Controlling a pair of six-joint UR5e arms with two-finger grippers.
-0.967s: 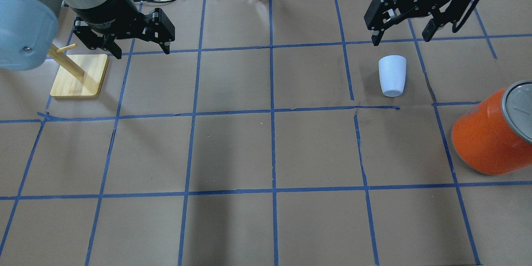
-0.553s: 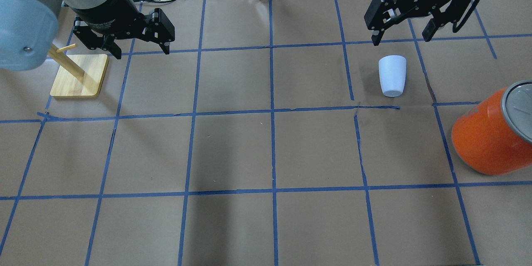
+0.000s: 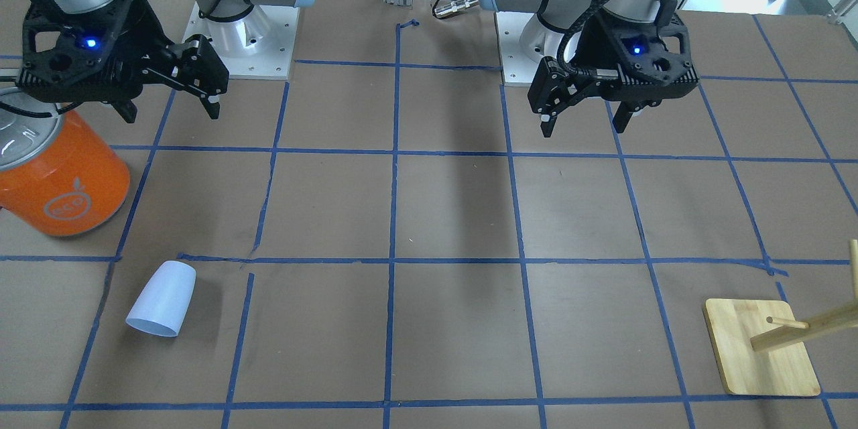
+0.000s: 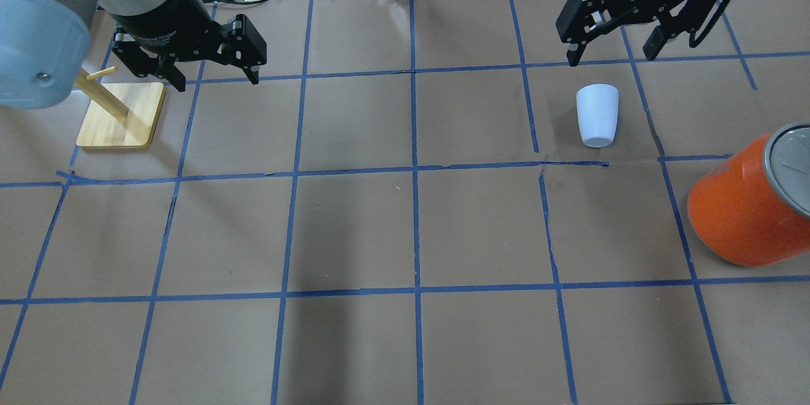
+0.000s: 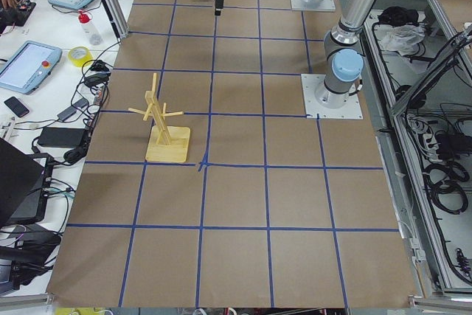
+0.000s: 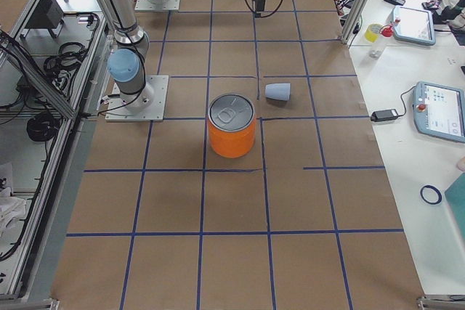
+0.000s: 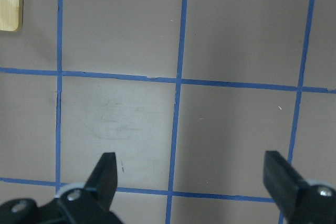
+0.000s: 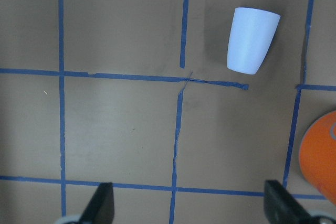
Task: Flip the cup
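looking down over the robot's shoulders, with twelve o'clock at the far table edge, you find the big orange can nearest, at four o'clock on the brown table. beyond it, at about two o'clock, the cup lies on its side, alone, its narrow base toward the robot and its mouth pointing away. just past the cup, at its twelve o'clock, the right gripper hangs above the table, fingers spread wide, holding nothing. at ten o'clock the left gripper hangs the same way, spread and empty, with a wooden peg stand at its nine o'clock.
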